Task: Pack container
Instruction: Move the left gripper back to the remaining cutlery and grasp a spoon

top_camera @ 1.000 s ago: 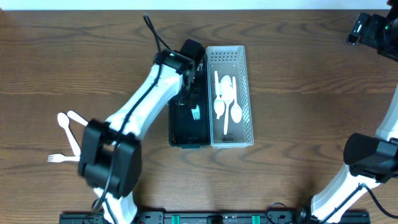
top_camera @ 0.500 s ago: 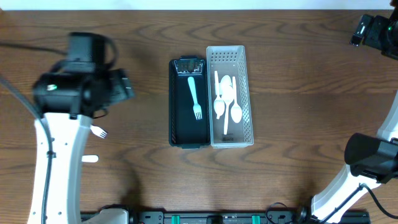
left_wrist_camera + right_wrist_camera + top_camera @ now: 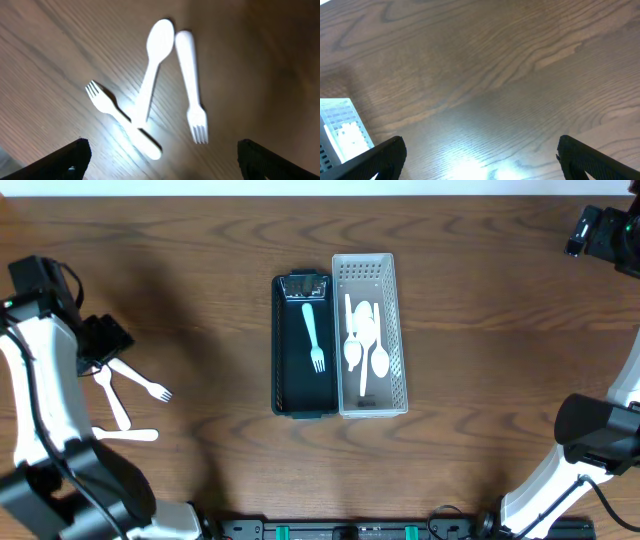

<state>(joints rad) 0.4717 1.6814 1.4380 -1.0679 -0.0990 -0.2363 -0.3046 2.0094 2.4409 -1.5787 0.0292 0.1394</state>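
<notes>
A black container (image 3: 285, 380) holds a teal fork (image 3: 313, 330). Beside it, a white slotted basket (image 3: 398, 330) holds several white spoons (image 3: 365, 340). At the far left, my left gripper (image 3: 100, 340) is open and empty above loose white cutlery: a fork (image 3: 145, 385), a spoon (image 3: 113, 400) and another fork (image 3: 130, 434). The left wrist view shows the spoon (image 3: 150, 70) with its handle end against one fork (image 3: 120, 120), the other fork (image 3: 192, 95) beside it, all ahead of the open jaws (image 3: 162, 167). My right gripper (image 3: 600, 230) is open and empty at the far right corner.
Both containers stand side by side at the table's middle. The right wrist view shows bare wood under the open jaws (image 3: 480, 160) and a corner of the white basket (image 3: 340, 130) at its left edge.
The left arm has swung from the black container to the far left, over the loose cutlery. The teal fork now lies in the black container. The right arm has not moved.
</notes>
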